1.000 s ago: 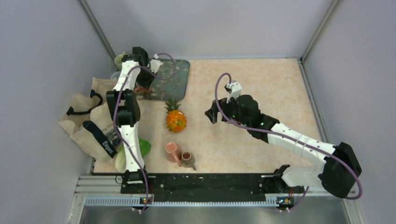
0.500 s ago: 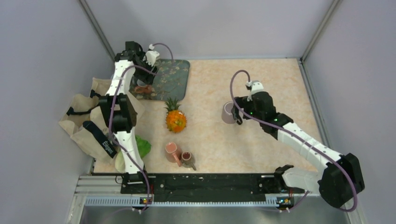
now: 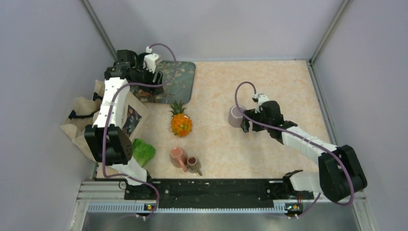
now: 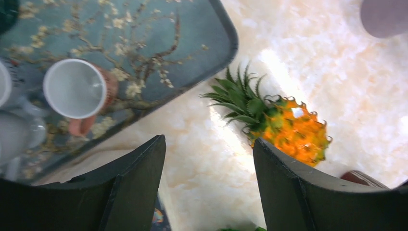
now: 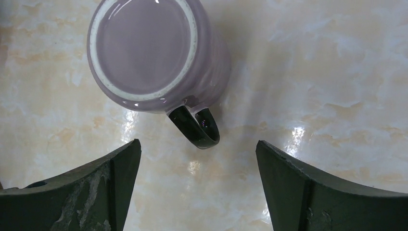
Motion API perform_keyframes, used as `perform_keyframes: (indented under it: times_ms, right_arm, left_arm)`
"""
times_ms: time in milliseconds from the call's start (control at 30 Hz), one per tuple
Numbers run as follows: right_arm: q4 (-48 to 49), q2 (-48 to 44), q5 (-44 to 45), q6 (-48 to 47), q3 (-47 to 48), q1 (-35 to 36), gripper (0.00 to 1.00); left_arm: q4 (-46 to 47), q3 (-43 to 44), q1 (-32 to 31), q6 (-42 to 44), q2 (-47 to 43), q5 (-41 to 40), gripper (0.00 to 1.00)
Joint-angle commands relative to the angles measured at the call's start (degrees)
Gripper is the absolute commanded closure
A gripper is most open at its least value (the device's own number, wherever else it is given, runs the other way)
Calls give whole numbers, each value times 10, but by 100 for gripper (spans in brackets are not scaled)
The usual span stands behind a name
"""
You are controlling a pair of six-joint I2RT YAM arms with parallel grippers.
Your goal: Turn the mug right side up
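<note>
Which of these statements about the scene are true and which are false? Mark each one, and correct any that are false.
1. The lilac mug stands base up on the table. True.
2. The right gripper is shut on the mug's handle. False: its jaws stand open and the handle is free.
3. The pineapple lies on the patterned tray. False: it lies on the table, beside the tray.
4. A cup on the tray has its mouth facing up. True.
5. The left gripper is open and holds nothing. True.
</note>
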Motion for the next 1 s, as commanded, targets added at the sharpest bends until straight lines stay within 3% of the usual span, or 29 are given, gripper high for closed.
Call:
perform_keyframes:
  times_ms: [0, 267, 400, 667, 833, 967]
  right_arm:
    - [30, 46, -24, -35, 25, -3, 12]
    - [64, 124, 14, -76, 58, 26, 18]
    - [45, 154, 31, -80, 85, 39, 28]
    - [2, 185, 39, -77, 121, 45, 98]
    - [36, 112, -31, -34, 118, 52, 100]
    - [181, 21, -120, 87, 75, 51, 100]
  left_arm:
    - [24, -46, 3, -32, -48, 55, 28]
    - [32, -70, 3, -48, -71, 64, 28]
    - [26, -74, 3, -62, -72, 78, 29]
    - [47, -88, 2, -120, -78, 88, 32]
    - [60, -88, 1, -196, -91, 130, 32]
    - [104, -103, -2, -288, -118, 214, 29]
